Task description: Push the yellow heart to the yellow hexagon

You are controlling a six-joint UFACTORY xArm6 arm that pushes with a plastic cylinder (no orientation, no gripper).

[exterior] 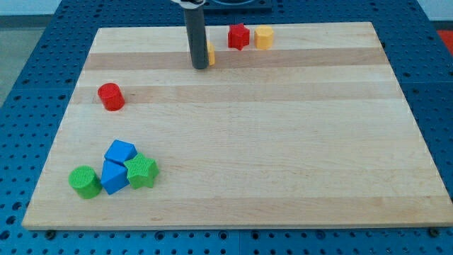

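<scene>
My tip (200,67) stands near the view's top, left of centre. A yellow block (210,52), mostly hidden behind the rod, shows just at the rod's right side; its shape cannot be made out, it looks like the yellow heart. The yellow hexagon (264,37) sits further right at the top edge of the board. A red star (238,36) lies between them, touching or nearly touching the hexagon's left side.
A red cylinder (111,96) sits at the left. At the bottom left is a cluster: a green cylinder (85,182), two blue blocks (119,152) (113,177) and a green star (141,171). The wooden board (283,142) lies on a blue pegboard.
</scene>
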